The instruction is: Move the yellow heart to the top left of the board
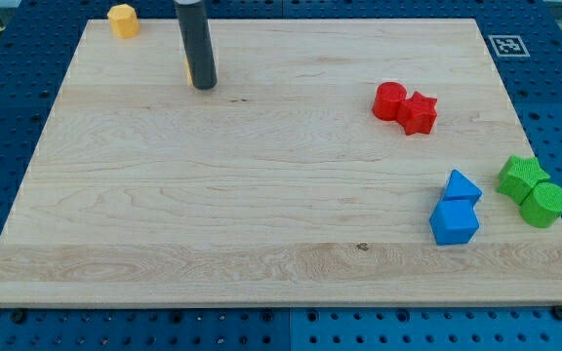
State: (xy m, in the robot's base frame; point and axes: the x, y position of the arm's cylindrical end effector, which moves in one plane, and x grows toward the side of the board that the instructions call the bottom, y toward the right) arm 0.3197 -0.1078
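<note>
Wooden worktop (261, 195) is shown with no claw fitted, so none can be reported spread or pinching; my tip (204, 86) is pressed beside a yellow sliver (188, 68), presumably the heart, below-right of a yellow hexagon (123, 19).

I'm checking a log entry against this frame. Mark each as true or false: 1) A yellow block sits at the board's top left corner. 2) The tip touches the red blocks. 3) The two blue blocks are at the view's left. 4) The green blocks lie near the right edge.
1) True: a yellow block sits at the top left corner of the board.
2) False: my tip is far left of the red cylinder and red star.
3) False: the blue triangle and blue cube are at the lower right.
4) True: the green star and green cylinder lie there.
</note>
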